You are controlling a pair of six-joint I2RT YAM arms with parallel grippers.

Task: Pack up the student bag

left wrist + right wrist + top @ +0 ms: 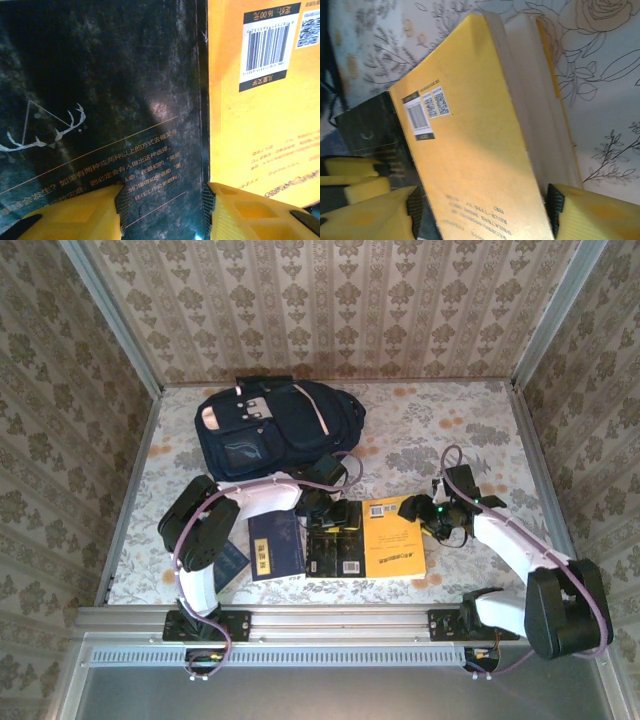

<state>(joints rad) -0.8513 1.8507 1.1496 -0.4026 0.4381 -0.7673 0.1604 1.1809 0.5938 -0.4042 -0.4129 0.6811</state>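
Close by the near edge of the desk (480,430), three books lie flat in a row. A blue book (275,545) sits off to the left hand's left. A black book (335,545) lies under that hand, and a yellow book (393,552) lies edge to edge with the black one, stretching toward the right hand.

The left hand (165,210) hangs low over the black cover with its two yellow fingers (85,212) apart. Bare cover shows between them, and the finger on the right is at the seam where the yellow book begins.

The right hand (482,210) stands astride the yellow book, one finger on each side of it. The cover with its barcode label (419,117) and the pale page edges run up between them. From where I stand I cannot tell whether the pads are pressing on the book or just beside it.

Beyond the left hand, toward the back wall, lies the student bag (275,425). It is navy with pink trim, its front pockets face up, and it is well apart from the right hand.
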